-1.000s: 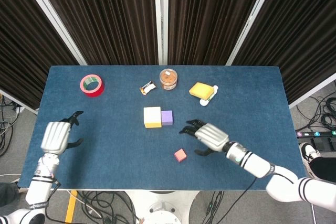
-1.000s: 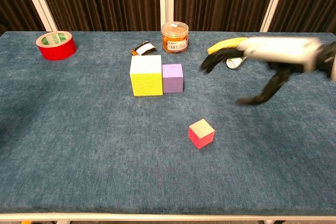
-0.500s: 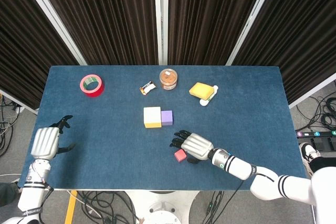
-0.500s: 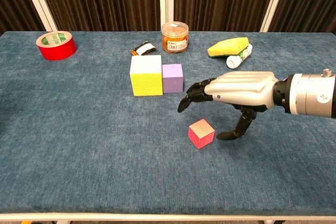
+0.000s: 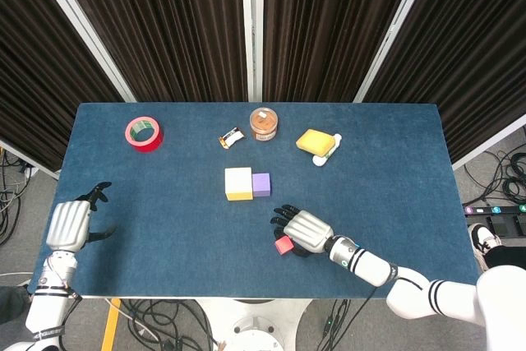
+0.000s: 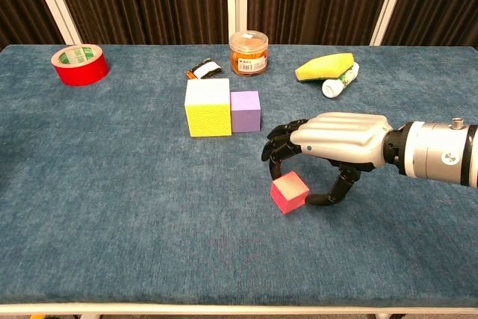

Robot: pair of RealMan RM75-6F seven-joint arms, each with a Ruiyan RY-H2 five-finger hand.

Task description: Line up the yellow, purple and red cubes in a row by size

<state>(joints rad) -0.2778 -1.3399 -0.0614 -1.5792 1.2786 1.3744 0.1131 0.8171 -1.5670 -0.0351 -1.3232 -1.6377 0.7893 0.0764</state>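
Head view high above, looking steeply down; chest view low, close, facing forward; shared blue table (image 5: 164,203).

Both hands, right hand (image 6: 340,142) & left hand (image 5: 66,225), have silver ribbed backs w/ black fingers. Forearms are white w/ black rings near the wrist.

The counter (image 5: 164,211) is covered in blue fabric. A roll of red tape (image 5: 143,133) with a green inner label lies flat near the far left corner. A small dark-and-white packet (image 5: 232,137) lies near the far edge, just left of a clear round jar (image 5: 264,123) with orange contents, which stands upright. To the right of the jar, a yellow sponge (image 5: 315,141) rests beside a small white tube (image 5: 328,151); the two touch. Dark pleated curtains (image 5: 181,22) with white vertical posts hang behind the counter. Cables (image 5: 164,318) lie on the floor below the near edge.
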